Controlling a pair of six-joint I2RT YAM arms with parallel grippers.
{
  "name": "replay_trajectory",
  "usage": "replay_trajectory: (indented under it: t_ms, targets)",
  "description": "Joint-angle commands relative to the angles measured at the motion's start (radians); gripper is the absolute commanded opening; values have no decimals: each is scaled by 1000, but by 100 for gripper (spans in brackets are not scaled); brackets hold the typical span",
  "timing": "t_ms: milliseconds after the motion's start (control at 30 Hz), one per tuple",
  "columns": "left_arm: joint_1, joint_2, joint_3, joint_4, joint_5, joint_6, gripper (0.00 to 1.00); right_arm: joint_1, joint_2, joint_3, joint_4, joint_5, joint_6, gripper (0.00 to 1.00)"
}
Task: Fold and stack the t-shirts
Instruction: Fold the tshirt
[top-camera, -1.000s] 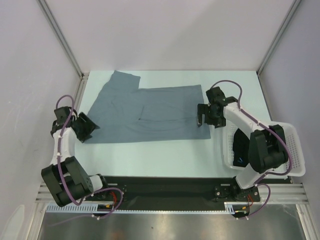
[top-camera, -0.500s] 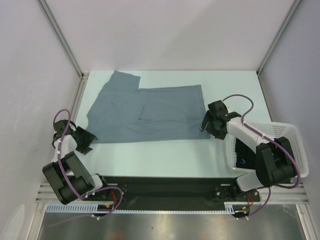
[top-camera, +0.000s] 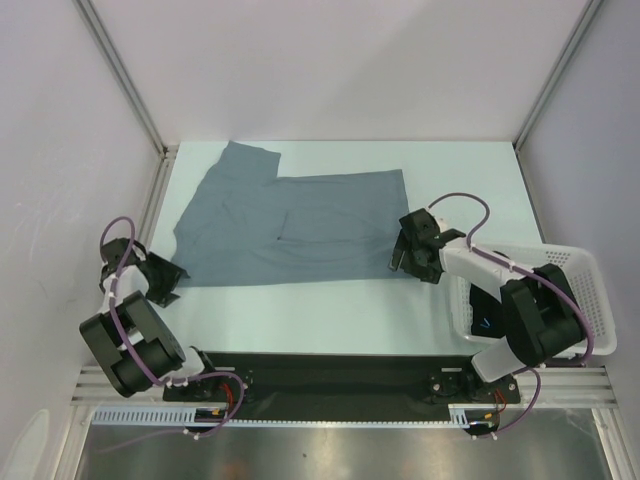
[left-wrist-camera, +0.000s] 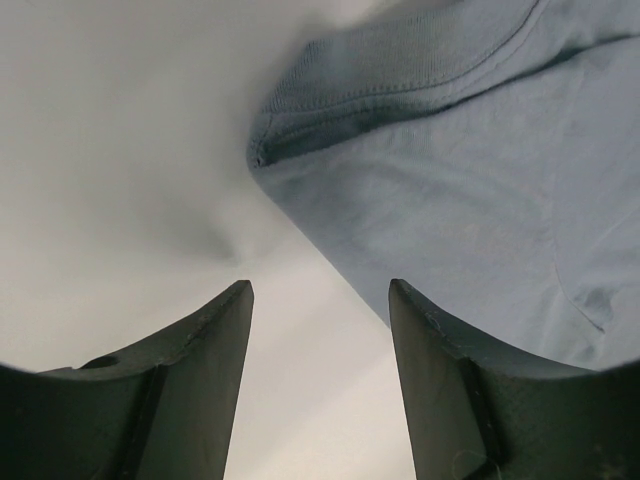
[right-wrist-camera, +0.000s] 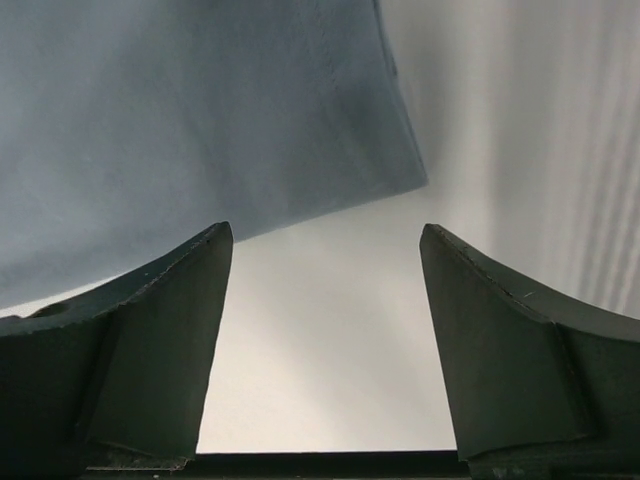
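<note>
Item, slate grey-blue t-shirt: spread flat on the white desk, centre to upper left of the top view, one sleeve reaching towards the upper left; its position matches the frame a second ago. Left hand: jaws apart, nothing between them, low at the left of the frame just off the shirt's lower-left corner; a second ago it sat higher, over that corner. In the left wrist view, the hand faces the shirt's hemmed corner at upper right. Right hand: fingers spread and empty at the shirt's lower-right corner, having dropped lower in the frame since then; in the right wrist view, the hand faces that corner. Item, black t-shirt: in the white lattice basket, lower right, partly hidden by the right arm.
</note>
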Motion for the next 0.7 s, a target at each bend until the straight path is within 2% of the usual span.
replay_trajectory:
  t_ms: [0,133,367,667]
  targets:
    - [20,-18,33,13,-28,1,62,18,11,-16,39,22,13,80]
    - [43,20,33,15,-5,-29,58,26,60,16,14,34,12,80]
    - [62,28,37,18,-14,-31,56,23,45,12,5,76,10,77]
    - [82,68,52,30,-20,-5,62,21,3,26,-4,79,-28,78]
